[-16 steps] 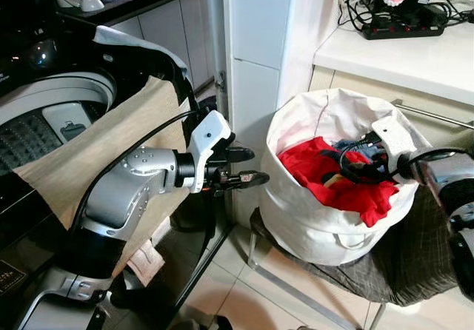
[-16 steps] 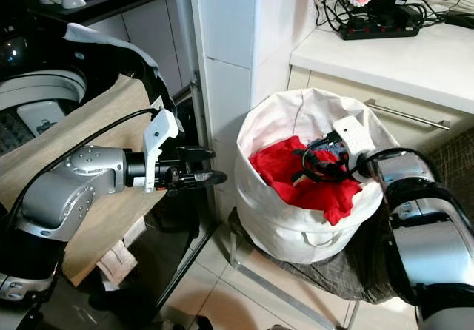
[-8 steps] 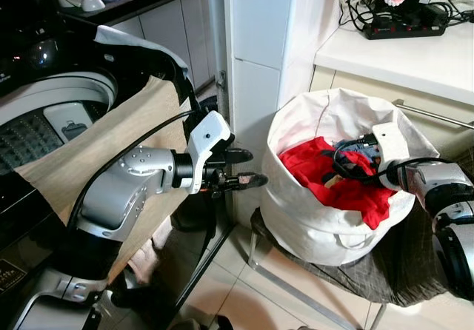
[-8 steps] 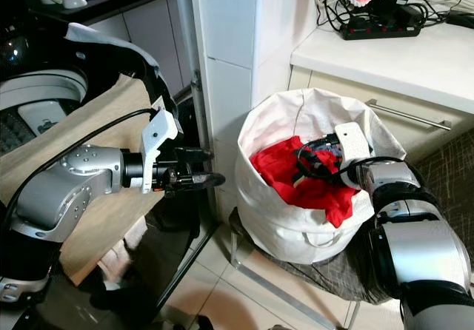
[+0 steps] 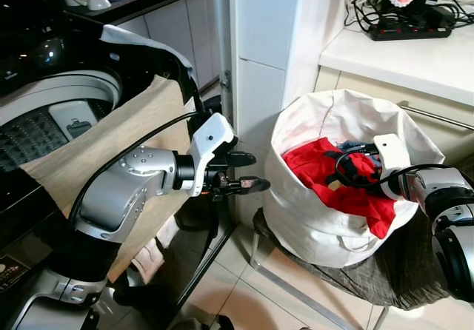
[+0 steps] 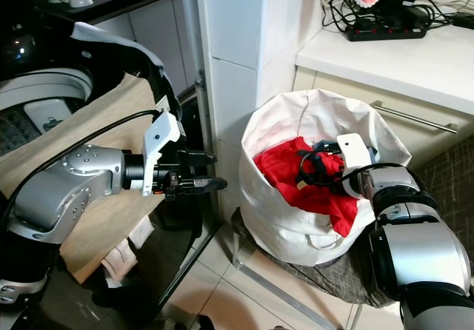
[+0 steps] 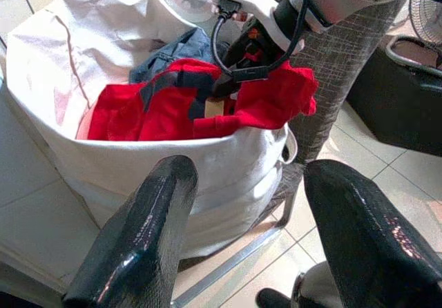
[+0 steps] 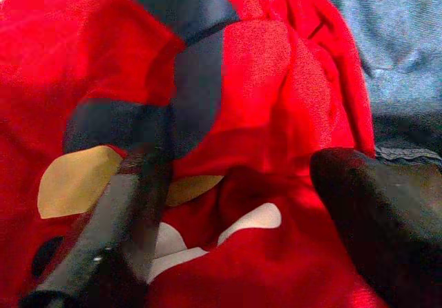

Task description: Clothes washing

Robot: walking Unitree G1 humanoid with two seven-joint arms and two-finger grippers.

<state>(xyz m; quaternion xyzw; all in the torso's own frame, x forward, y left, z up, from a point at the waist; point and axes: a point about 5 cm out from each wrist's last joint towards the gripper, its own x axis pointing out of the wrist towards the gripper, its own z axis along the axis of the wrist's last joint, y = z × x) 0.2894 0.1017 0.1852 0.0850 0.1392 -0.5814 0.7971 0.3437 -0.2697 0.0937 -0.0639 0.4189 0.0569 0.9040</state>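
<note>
No brand or legible writing can be made out on the white fabric laundry basket (image 5: 318, 226), which sits on a dark woven chair (image 5: 385, 278) beside a white tiled pillar (image 5: 259, 49). A red garment (image 5: 348, 189) with dark blue panels and pale patches lies on top in the basket, one corner draped over the rim, with blue denim (image 7: 183, 49) beside it. The right claw (image 8: 228, 218) is down inside the basket, its forearm reaching in over the rim, fingers spread apart and pressed against the red cloth without closing on it. The left claw (image 5: 248, 173) is held out level from a bent elbow, in the gap between the washing machine (image 5: 52, 115) and the basket, pointing at the basket's side; its two fingers (image 7: 145, 239) stand open and empty. A beige cloth (image 5: 111, 145) hangs over the machine's open front edge. On the tabletop (image 5: 400, 52) behind the basket lies a black power strip (image 5: 411, 27) with tangled cables.
</note>
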